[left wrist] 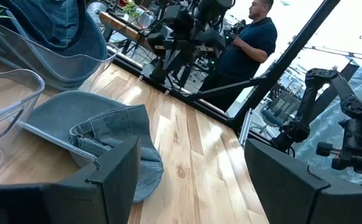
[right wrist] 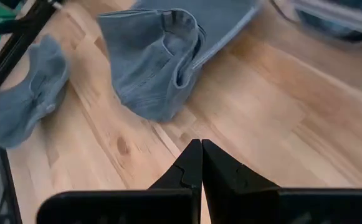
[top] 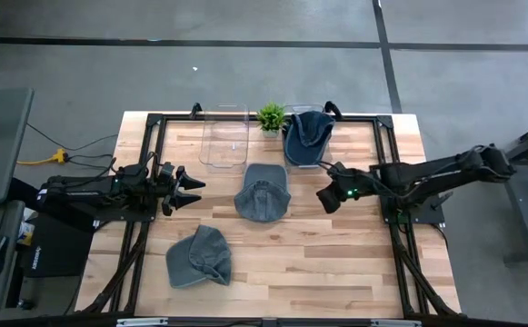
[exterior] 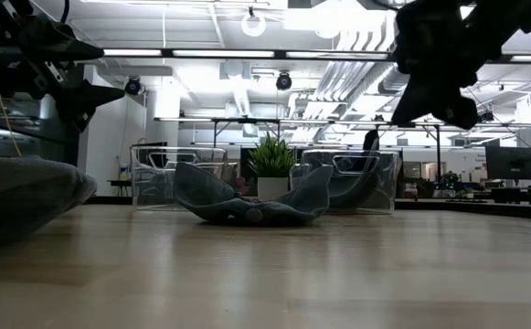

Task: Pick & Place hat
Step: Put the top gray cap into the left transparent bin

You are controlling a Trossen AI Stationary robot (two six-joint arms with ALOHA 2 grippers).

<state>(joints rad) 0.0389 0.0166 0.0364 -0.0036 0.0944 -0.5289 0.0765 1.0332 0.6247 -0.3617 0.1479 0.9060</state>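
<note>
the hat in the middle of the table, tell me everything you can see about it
The middle hat is a blue-grey denim cap, soft and crumpled, lying upside down so its hollow inside and seams show. Its flat brim points toward the potted plant. It rests on the wooden table between the two arms, touching nothing else. The open left gripper and shut right gripper both hover clear of it.

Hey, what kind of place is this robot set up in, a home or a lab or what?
Most likely a robotics lab or workshop in an industrial building: exposed ducts and strip lights overhead, a bare concrete floor, and another robot arm beyond the wooden table.
</note>
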